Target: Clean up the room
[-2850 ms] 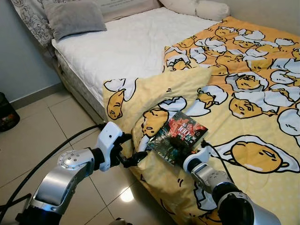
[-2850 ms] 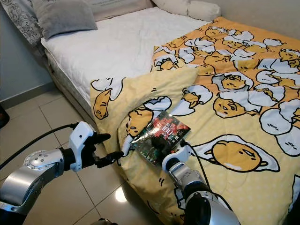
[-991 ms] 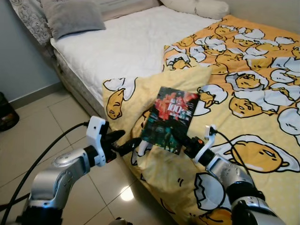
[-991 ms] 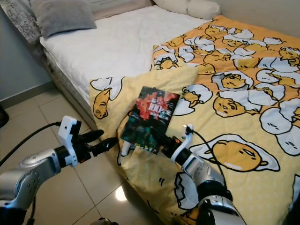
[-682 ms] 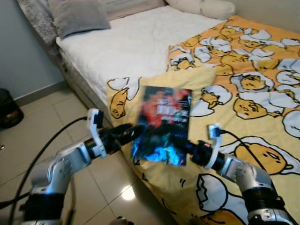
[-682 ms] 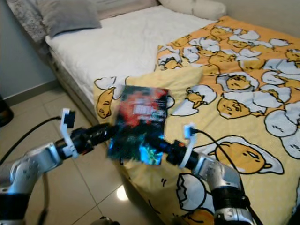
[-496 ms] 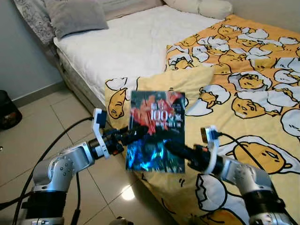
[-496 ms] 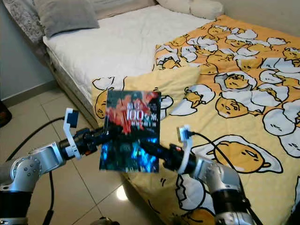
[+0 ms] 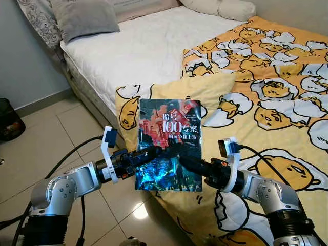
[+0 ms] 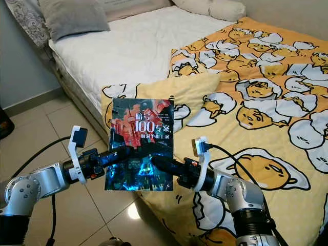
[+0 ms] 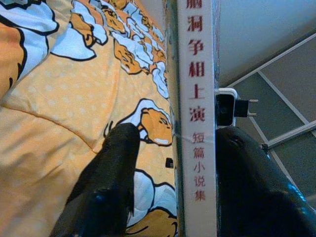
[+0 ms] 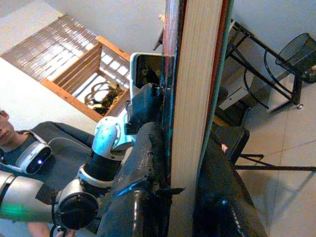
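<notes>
The right pincer holds a book (image 9: 170, 143) upright above the bed's (image 9: 154, 46) edge: it clamps one lower edge, and the left pincer (image 9: 148, 155) is open around the opposite one

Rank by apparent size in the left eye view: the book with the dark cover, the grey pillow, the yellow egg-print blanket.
1. Yellow egg-print blanket, clearly largest.
2. Book with the dark cover.
3. Grey pillow, smallest.
</notes>
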Tool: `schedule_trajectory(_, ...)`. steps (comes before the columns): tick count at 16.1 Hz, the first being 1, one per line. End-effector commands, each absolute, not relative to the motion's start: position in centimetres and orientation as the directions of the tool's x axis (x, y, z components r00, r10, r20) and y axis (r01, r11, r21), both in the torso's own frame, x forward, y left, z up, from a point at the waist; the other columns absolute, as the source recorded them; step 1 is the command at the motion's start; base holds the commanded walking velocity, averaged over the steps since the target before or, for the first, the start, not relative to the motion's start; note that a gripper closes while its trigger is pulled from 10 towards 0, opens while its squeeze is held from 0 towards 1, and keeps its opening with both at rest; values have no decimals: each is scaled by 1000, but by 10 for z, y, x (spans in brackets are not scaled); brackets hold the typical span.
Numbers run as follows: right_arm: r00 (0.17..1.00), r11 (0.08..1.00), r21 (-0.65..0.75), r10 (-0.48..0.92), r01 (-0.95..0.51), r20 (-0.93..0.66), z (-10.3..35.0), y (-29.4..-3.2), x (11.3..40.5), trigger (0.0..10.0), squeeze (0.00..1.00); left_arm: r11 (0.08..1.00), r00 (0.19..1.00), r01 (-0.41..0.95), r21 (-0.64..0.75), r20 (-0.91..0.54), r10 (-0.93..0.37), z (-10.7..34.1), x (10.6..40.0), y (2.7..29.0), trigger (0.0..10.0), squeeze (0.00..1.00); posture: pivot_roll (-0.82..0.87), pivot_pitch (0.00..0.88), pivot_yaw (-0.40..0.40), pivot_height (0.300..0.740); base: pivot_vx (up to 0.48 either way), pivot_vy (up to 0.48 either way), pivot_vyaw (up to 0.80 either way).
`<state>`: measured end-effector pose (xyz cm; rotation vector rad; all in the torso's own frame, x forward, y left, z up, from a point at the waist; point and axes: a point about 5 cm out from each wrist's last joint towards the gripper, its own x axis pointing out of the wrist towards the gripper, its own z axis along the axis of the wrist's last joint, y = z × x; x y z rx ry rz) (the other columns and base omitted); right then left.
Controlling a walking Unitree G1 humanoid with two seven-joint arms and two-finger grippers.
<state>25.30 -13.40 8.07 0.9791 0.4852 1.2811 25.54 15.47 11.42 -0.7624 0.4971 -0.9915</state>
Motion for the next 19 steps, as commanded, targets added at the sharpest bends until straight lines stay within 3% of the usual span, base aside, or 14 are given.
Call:
schedule_trajectory(1, 249, -48, 801, 938, -597, 242, 88, -131, 254, 0, 0, 329, 464, 569, -754, -37, -885, 118, 255, 156, 0, 0, -40, 0, 77, 740, 0, 0, 0)
schedule_trajectory(7, 244, -44, 794, 940, -607, 238, 90, -129, 257, 0, 0, 319, 458, 573, -755, -29, -889, 121, 255, 160, 0, 0, -47, 0, 72, 740, 0, 0, 0)
schedule_trajectory(8, 249, -36, 793, 940, -609, 234, 90, -130, 257, 4471, 0, 318, 462, 568, -759, -25, -887, 121, 255, 160, 0, 0, -49, 0, 73, 740, 0, 0, 0)
schedule_trajectory(9, 251, -35, 793, 939, -608, 234, 90, -131, 257, 6980, 0, 318, 464, 568, -759, -24, -886, 121, 256, 159, 0, 0, -50, 0, 72, 740, 0, 0, 0)
schedule_trajectory(10, 251, -35, 793, 939, -608, 234, 91, -131, 257, 7176, 0, 329, 472, 563, -759, -32, -881, 121, 256, 159, 0, 0, -49, 0, 71, 740, 0, 0, 0)
schedule_trajectory(11, 253, -33, 794, 939, -608, 233, 91, -132, 257, 10000, 0, 349, 483, 559, -752, -46, -874, 121, 257, 159, 0, 0, -49, 0, 70, 740, 0, 0, 0)
schedule_trajectory(19, 289, 28, 797, 939, -603, 185, 86, -130, 259, 10000, 0, 484, 577, 546, -684, -112, -809, 122, 269, 163, 0, 0, -54, 0, 76, 740, 0, 0, 0)
